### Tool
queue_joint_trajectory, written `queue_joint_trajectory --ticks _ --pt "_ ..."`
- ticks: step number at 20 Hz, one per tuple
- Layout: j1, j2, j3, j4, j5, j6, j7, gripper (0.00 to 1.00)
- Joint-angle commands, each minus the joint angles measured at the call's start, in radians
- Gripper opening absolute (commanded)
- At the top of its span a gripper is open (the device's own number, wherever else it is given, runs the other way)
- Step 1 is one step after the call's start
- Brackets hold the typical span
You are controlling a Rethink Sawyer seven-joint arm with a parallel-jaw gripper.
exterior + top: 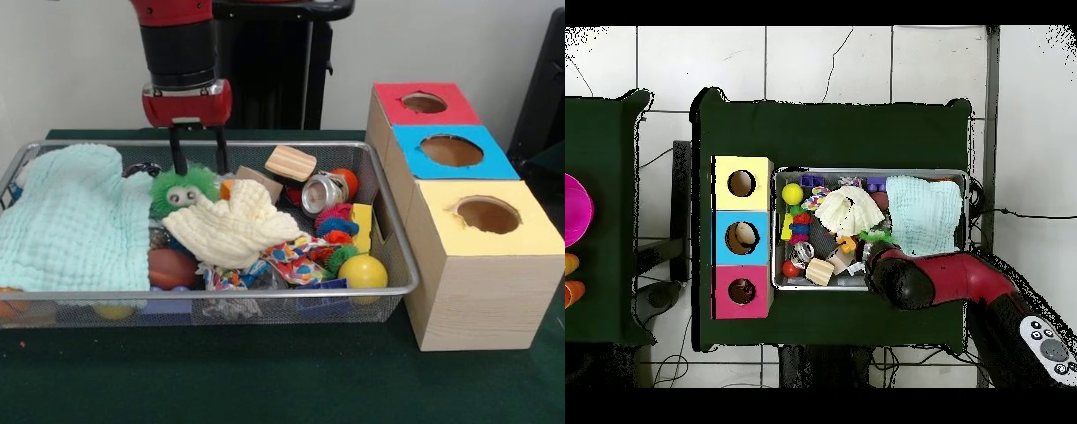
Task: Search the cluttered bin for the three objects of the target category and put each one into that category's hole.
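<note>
Now the gripper (198,159) hangs with its fingers spread and holding nothing, just above the green fuzzy toy (181,188) (beside the cream cloth (234,225)) in the wire bin (402,265).

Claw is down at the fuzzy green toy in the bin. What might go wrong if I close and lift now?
1. The cream cloth overlaps the green fuzzy toy, so it might snag and drag out.
2. The open claw may pinch only fuzz and slip.
3. The wooden block perched on the clutter nearby could topple.
</note>
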Motion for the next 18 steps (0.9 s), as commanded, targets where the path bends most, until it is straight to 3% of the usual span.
queue_joint_trajectory --ticks 1,6,12,18 --pt "-0.078 -0.027 0.196 -0.085 0.005 0.181 -0.427 1.00" --pt "-0.104 -0.041 0.233 -0.100 0.006 0.226 -0.459 1.00" --pt "-0.107 -0.012 0.236 -0.105 -0.019 0.211 -0.445 1.00" --pt "-0.129 -0.033 0.241 -0.099 -0.029 0.220 -0.458 1.00"
